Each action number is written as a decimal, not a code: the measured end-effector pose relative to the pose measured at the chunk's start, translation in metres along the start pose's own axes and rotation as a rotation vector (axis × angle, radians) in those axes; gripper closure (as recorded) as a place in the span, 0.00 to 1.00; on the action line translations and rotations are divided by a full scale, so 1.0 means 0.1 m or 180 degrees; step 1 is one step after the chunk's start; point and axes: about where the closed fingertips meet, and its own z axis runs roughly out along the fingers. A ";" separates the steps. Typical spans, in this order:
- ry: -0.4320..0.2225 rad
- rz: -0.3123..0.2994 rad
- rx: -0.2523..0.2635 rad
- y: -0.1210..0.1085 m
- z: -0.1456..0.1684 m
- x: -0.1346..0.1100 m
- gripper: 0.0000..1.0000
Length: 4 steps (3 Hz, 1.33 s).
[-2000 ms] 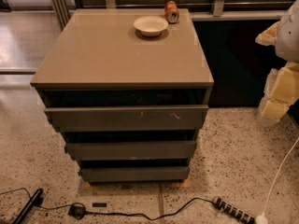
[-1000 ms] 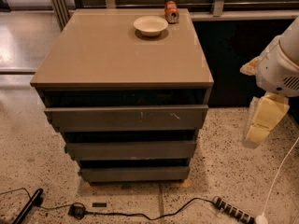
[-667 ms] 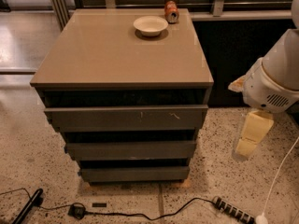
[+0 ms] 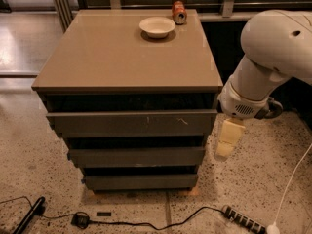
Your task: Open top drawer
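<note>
The top drawer is the widest of three dark grey-brown drawer fronts under the tan cabinet top. It has a flat handle-less face with small pale scratches right of centre. My gripper is a pale yellowish piece hanging down from the white arm. It sits just off the drawer's right end, at about the drawer's height and a little below. It is not touching the drawer front.
A white bowl and an orange can stand at the back of the cabinet top. Two narrower drawer fronts lie below the top drawer. Black cables and a power strip lie on the speckled floor.
The arm has swung in from the right edge towards the cabinet, and the gripper has dropped lower and moved left to the top drawer's right end.
</note>
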 end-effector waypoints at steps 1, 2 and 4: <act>-0.0010 -0.0004 0.0002 0.01 0.06 0.01 0.00; -0.0105 0.0018 -0.0044 -0.07 0.34 0.00 0.00; -0.0132 0.0019 -0.0246 -0.38 1.12 -0.18 0.00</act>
